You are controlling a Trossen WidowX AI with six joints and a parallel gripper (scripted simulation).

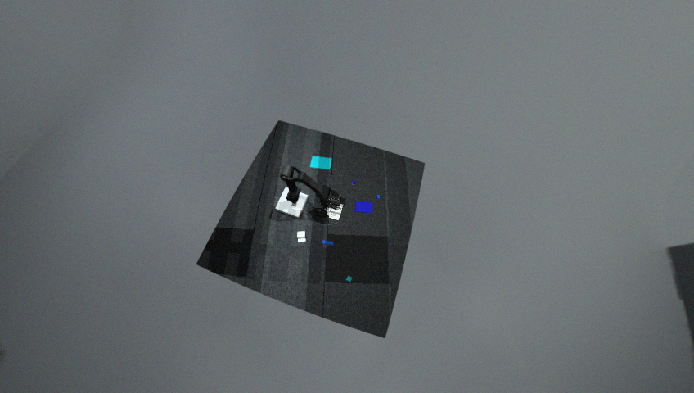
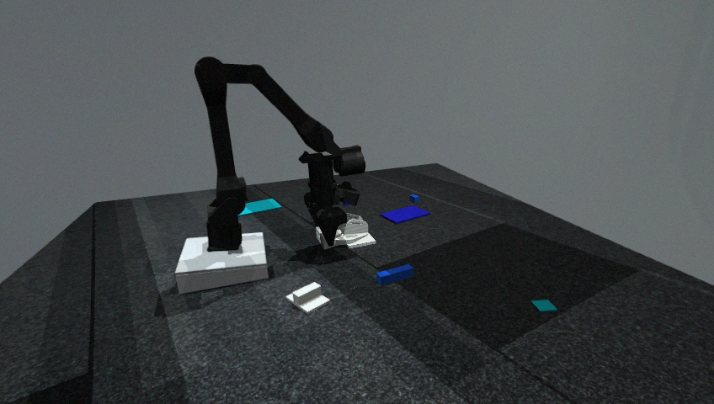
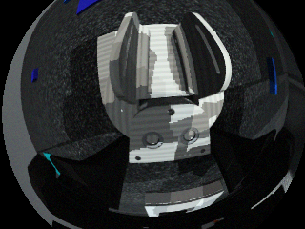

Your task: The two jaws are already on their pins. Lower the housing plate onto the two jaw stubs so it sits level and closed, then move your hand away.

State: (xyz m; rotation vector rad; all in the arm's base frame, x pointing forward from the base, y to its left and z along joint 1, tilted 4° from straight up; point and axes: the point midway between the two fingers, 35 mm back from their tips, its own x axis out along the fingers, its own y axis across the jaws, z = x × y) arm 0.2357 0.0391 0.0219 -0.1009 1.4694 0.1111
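The pale housing plate (image 3: pixel 166 153) lies across the root ends of the two jaws in the wrist view; two ring-edged round stubs show in it. It looks level, but whether it is fully down cannot be told. The left jaw (image 3: pixel 120 67) and right jaw (image 3: pixel 210 62) stand upright and apart on the white base (image 1: pixel 335 215) (image 2: pixel 367 241) (image 3: pixel 105 72). My gripper (image 3: pixel 168 135) is open, its fingers on either side of the plate, with dark gaps beside the plate's edges. In the exterior view the near finger hides part of the assembly, and the plate cannot be made out there.
A white stepped block (image 1: pixel 301 237) (image 2: pixel 309 299) and a blue bar (image 1: pixel 327 242) (image 2: pixel 394 274) lie towards the exterior camera. A dark blue panel (image 1: pixel 363 206) (image 2: pixel 404 214) lies beyond the assembly. A cyan panel (image 1: pixel 321 162) (image 2: pixel 263 205) and teal square (image 1: pixel 349 278) (image 2: pixel 544 305) lie farther off.
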